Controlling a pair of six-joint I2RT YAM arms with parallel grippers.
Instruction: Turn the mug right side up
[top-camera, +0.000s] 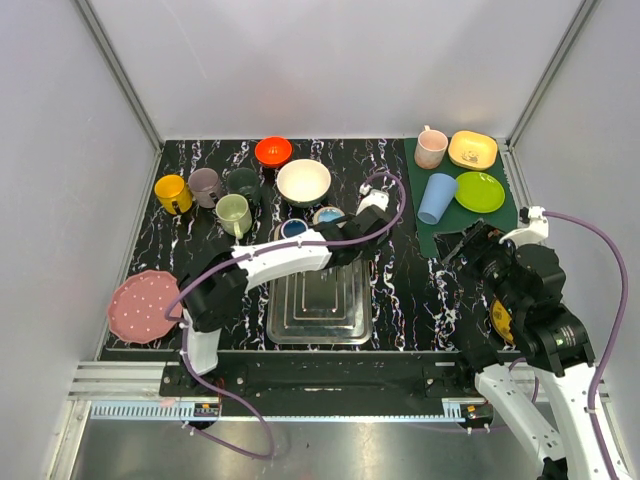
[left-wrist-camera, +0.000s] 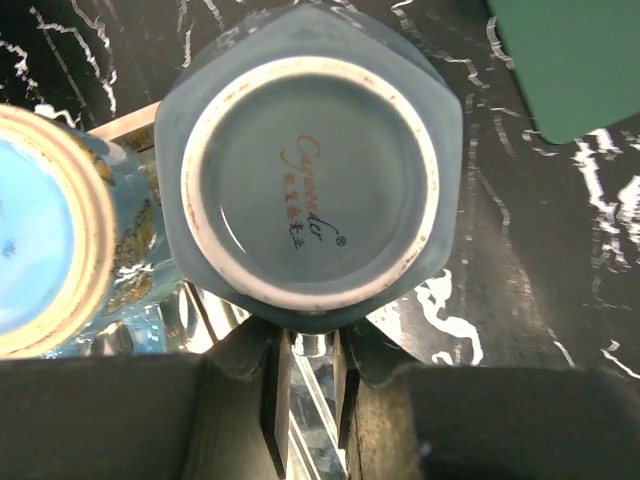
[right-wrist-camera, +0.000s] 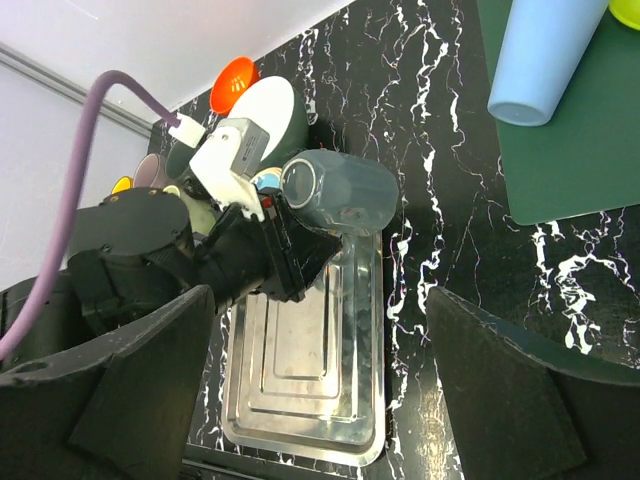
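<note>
A blue-grey mug (left-wrist-camera: 310, 170) fills the left wrist view, its unglazed foot ring and printed base turned toward the camera. In the right wrist view the mug (right-wrist-camera: 345, 190) hangs tilted on its side above the far right corner of the steel tray (right-wrist-camera: 300, 380). My left gripper (left-wrist-camera: 308, 350) is shut on the mug, apparently at its handle, and in the top view (top-camera: 352, 225) it hides most of the mug. My right gripper (right-wrist-camera: 330, 400) is open and empty, hovering near the table's right side (top-camera: 465, 245).
A blue patterned cup (left-wrist-camera: 40, 250) stands just left of the mug. White bowl (top-camera: 303, 182), orange bowl (top-camera: 272, 151) and several mugs (top-camera: 215, 195) sit at the back left. A blue tumbler (top-camera: 436, 197), pink mug (top-camera: 430, 148) and dishes lie on the green mat (top-camera: 495, 215). A pink plate (top-camera: 140, 305) is at the left.
</note>
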